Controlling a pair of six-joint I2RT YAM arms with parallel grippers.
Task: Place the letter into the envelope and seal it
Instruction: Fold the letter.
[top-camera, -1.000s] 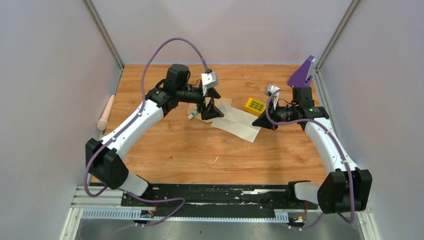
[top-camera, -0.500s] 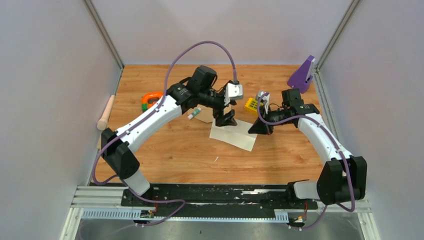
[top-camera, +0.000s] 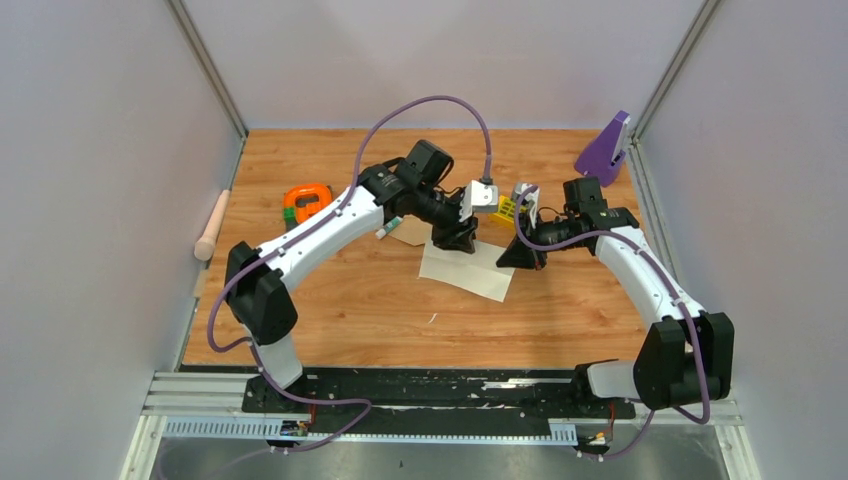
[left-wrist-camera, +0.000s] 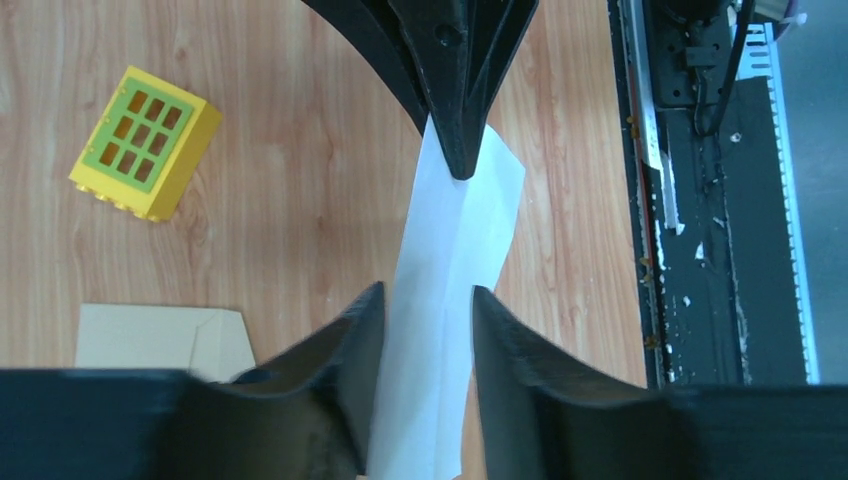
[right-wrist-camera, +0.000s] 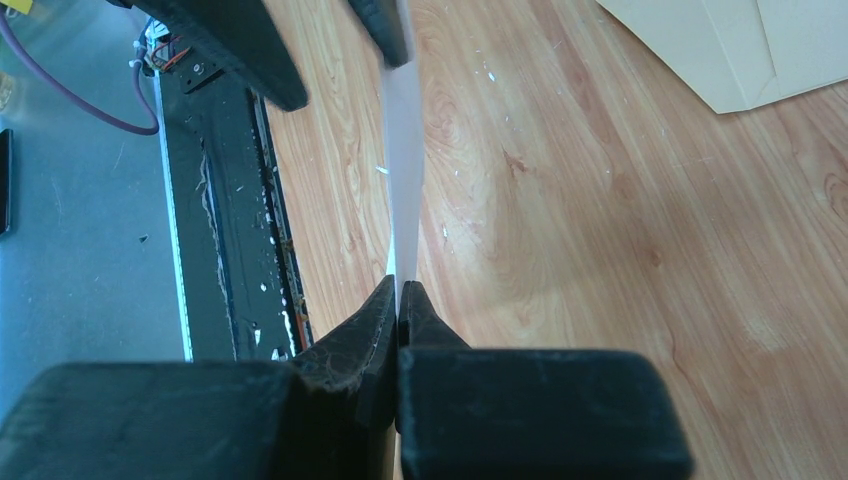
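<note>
The white letter (top-camera: 465, 270) is in the air above mid-table, and my right gripper (top-camera: 520, 255) holds its right edge. In the right wrist view that gripper (right-wrist-camera: 400, 288) is shut on the thin edge of the letter (right-wrist-camera: 403, 150). My left gripper (top-camera: 455, 238) is at the sheet's far left corner. Seen from the left wrist, the gripper (left-wrist-camera: 428, 292) has its jaws apart, with the letter (left-wrist-camera: 450, 260) running between them. The right gripper's fingers (left-wrist-camera: 460, 130) pinch its far end. The tan envelope (top-camera: 410, 232) lies flat just left of the letter (left-wrist-camera: 160, 335) (right-wrist-camera: 740, 45).
A yellow block (top-camera: 505, 207) (left-wrist-camera: 145, 140) sits behind the letter. An orange and green ring (top-camera: 305, 200), a small marker (top-camera: 388, 227) and a wooden pestle (top-camera: 212, 225) lie to the left. A purple stand (top-camera: 605, 148) is at the back right. The black rail (top-camera: 420, 385) lines the near edge.
My left arm has swung right from the envelope to the letter, and its jaws have narrowed around the sheet. My right gripper shifted slightly left earlier, then held still on the letter's edge.
</note>
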